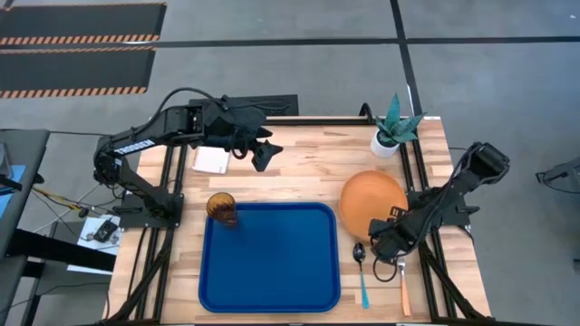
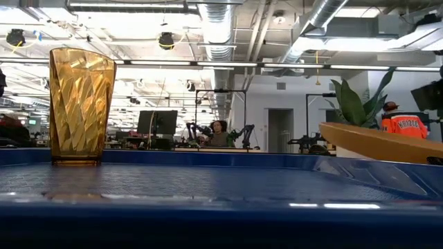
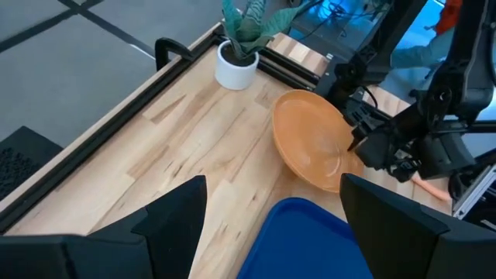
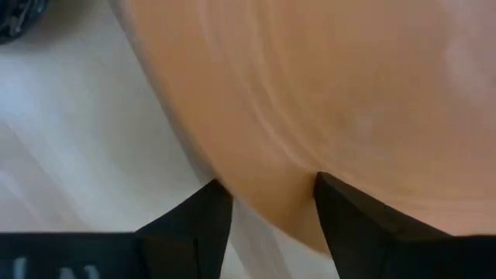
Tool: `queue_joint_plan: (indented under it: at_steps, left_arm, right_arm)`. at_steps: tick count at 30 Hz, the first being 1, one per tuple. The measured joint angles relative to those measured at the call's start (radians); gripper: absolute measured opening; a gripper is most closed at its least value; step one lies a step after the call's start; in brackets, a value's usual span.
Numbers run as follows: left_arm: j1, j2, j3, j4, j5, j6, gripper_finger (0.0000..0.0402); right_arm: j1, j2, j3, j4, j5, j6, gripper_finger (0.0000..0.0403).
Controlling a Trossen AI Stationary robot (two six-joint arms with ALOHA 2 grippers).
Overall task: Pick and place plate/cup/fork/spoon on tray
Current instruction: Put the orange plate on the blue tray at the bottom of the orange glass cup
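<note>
The orange plate (image 1: 372, 201) is right of the blue tray (image 1: 270, 272), with my right gripper (image 1: 382, 237) closing on its near edge. The plate also shows tilted in the low view (image 2: 381, 144) and in the left wrist view (image 3: 314, 139). The amber cup (image 1: 222, 208) stands upright at the tray's far left corner. The blue-handled spoon (image 1: 362, 267) and the orange-handled fork (image 1: 402, 285) lie on the table right of the tray, near my right gripper. My left gripper (image 1: 263, 154) is open and empty above the table's far part; its wide gap shows in its wrist view (image 3: 271, 225). My right gripper is closing its two fingers on the plate's rim (image 4: 271, 209) on its near side. The fingers come at it nearly straight down, with the arm reaching in from the table's near right side. The plate sits tilted; I cannot tell whether its far edge rests on the table.
A white pot with a green plant (image 1: 391, 134) stands at the far right corner, just beyond the plate. A pale notepad (image 1: 211, 159) lies at the far left under my left arm. The tray's inside (image 1: 299, 281) is bare apart from the cup.
</note>
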Motion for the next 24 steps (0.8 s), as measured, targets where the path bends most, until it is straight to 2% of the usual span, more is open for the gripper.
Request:
queue_joint_plan:
  at_steps: [3,10,13,19,24]
  left_arm:
    - [-0.006,0.000,0.000,0.000,0.000,0.000,0.0282]
    - [-0.006,0.000,0.000,0.000,0.002,0.000,0.0282]
    - [-0.006,0.000,0.000,0.000,0.002,0.005,0.0282]
    - [-0.006,-0.012,0.000,-0.014,0.002,0.025,0.0282]
    - [-0.006,-0.036,0.000,-0.033,0.002,0.029,0.0282]
  right_arm:
    - [0.000,0.015,0.010,-0.004,-0.001,0.016,0.0170]
    - [-0.015,0.014,0.043,-0.021,0.038,0.027,0.0049]
    - [-0.022,0.016,0.061,-0.014,0.062,0.022,0.0016]
    - [-0.076,-0.020,0.111,-0.025,0.105,0.011,0.0012]
    - [-0.145,-0.103,0.132,-0.043,0.141,-0.015,0.0003]
